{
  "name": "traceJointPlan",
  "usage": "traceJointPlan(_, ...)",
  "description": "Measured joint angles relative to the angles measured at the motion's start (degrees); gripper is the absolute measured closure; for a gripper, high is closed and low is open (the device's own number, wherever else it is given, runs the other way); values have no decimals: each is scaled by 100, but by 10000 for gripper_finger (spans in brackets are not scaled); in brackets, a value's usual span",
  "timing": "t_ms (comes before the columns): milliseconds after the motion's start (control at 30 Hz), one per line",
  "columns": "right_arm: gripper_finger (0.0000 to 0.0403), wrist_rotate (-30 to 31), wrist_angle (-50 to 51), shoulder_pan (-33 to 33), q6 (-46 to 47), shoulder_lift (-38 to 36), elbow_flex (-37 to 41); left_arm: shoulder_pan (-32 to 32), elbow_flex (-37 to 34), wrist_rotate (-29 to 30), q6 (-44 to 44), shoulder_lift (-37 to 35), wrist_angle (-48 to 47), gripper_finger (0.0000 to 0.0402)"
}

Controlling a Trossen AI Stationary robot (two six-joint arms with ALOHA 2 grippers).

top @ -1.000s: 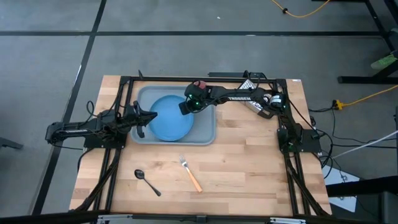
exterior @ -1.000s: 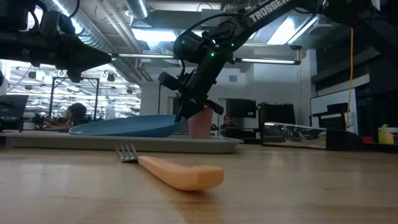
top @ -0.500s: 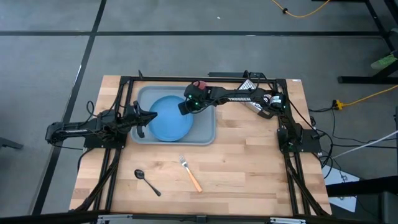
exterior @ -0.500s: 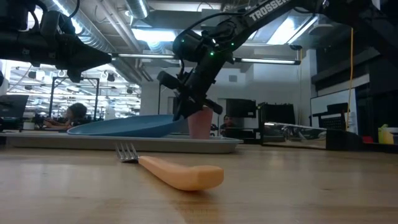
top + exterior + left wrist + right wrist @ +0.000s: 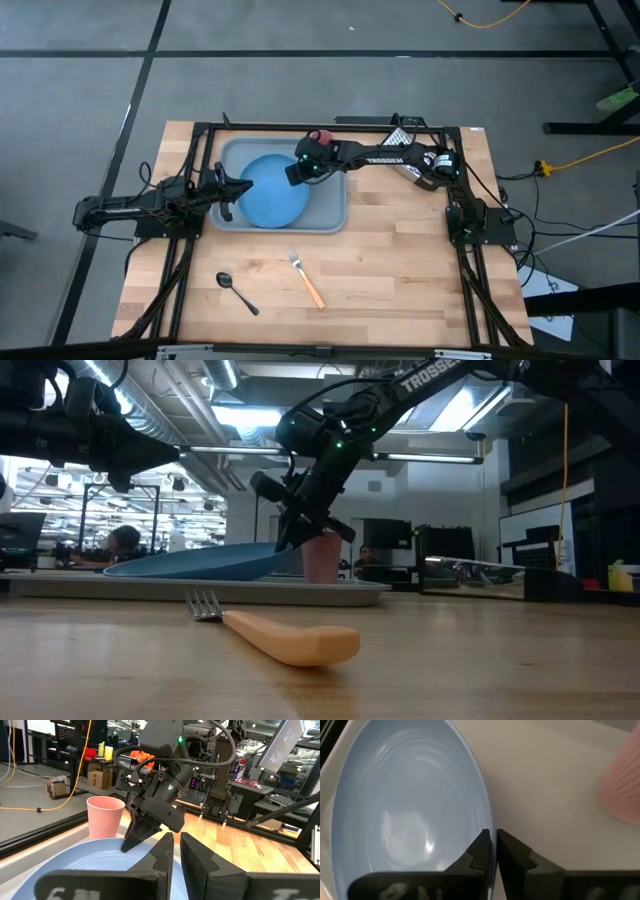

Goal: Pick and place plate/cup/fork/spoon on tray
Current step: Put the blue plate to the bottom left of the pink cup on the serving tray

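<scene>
The bright-blue plate (image 5: 265, 195) lies in the grey-blue tray (image 5: 335, 215) at the table's far middle. The pink cup (image 5: 319, 135) stands upright in the tray's far right corner, partly under my right arm. My right gripper (image 5: 296, 173) is shut on the plate's far right rim. My left gripper (image 5: 243, 187) hovers shut and empty over the plate's left side, well above the tray in the low view. The orange-handled fork (image 5: 305, 277) and the dark spoon (image 5: 236, 292) lie flat on the table nearer the front edge. My right gripper pinches the plate's rim (image 5: 489, 822) between its two fingers, one finger (image 5: 479, 851) on the plate's inner side and one outside. The fingers slant down from the table's right and far side (image 5: 285, 543). The held side is a little raised; the opposite side (image 5: 115, 570) rests in the tray.
The tray's raised rim (image 5: 300, 592) surrounds the plate and cup. The cup (image 5: 322, 557) stands just beside my right gripper. Black frame rails run along the table's left, right and far sides. Bare wood lies between the tray and the fork.
My right gripper has gone slightly up and toward the table's left, still shut on the plate's rim. The plate has slid a little leftward in the tray, its held side slightly higher than before.
</scene>
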State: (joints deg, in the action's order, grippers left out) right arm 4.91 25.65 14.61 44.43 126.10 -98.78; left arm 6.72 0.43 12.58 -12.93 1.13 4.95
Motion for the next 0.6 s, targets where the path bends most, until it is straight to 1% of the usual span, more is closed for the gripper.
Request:
traceJointPlan(100, 369, 155, -58, -43, -6, 0, 0, 0, 0, 0, 0, -2, 2, 374)
traceJointPlan(600, 366, 214, -363, -103, -277, -4, 4, 0, 0, 0, 0, 0, 0, 374)
